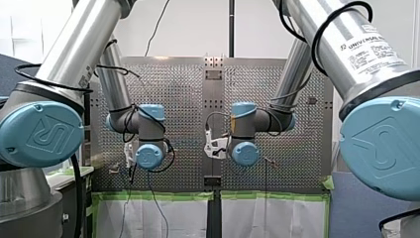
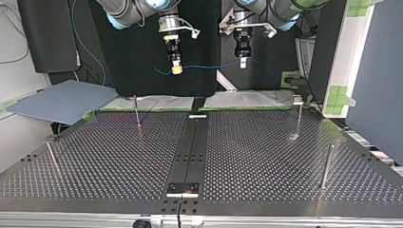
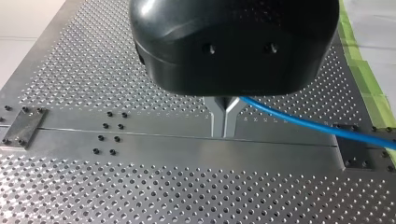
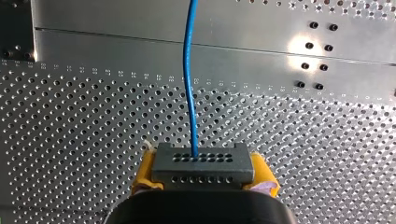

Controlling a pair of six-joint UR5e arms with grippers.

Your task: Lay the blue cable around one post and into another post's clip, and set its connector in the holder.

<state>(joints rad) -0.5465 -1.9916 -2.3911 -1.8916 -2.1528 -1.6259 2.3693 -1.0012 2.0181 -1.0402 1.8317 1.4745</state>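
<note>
One level blue cable [image 2: 209, 65]: left gripper [image 2: 243, 63] clamps it, right gripper [image 2: 177, 69] clamps its connector [image 4: 203, 164].

- The front view looks from behind and above my left arm [image 1: 74, 44] and my right arm [image 1: 356, 44], over the perforated table [image 1: 173, 99], from rather far.
- The top view faces it from the table's opposite edge, high (well above the posts [image 2: 326, 166]); both share the whole plate.
- The left wrist view looks along my left gripper [image 3: 224, 126], high above the table's centre strip [image 3: 163, 140].
- The right wrist view looks along my right gripper [image 4: 203, 175], from just behind the connector [image 4: 203, 158]; both wrist views share this strip and the blue cable [image 3: 303, 121].
</note>
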